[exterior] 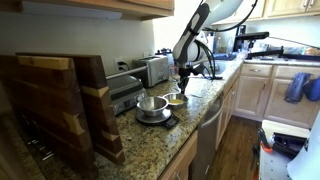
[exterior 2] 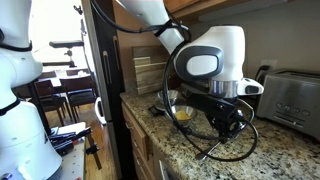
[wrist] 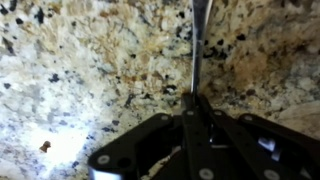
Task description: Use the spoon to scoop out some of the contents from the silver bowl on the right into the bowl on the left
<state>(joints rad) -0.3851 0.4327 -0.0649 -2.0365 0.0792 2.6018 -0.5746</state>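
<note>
1. End effector [exterior: 184, 76] hangs near the yellow-filled bowl [exterior: 176, 98], which sits beside the silver bowl [exterior: 152, 104] on the countertop [exterior: 195, 125].
2. In an exterior view, the yellow-filled bowl [exterior 2: 179, 111] sits just beside the end effector [exterior 2: 226, 122].
3. Wrist view: the end effector [wrist: 195, 102] pinches the spoon [wrist: 197, 45] above bare countertop [wrist: 80, 70]; no transfer looks done yet.

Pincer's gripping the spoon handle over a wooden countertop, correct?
Not wooden. The wrist view shows the countertop is speckled granite. The rest holds: the pincer grips the spoon handle over it.
</note>
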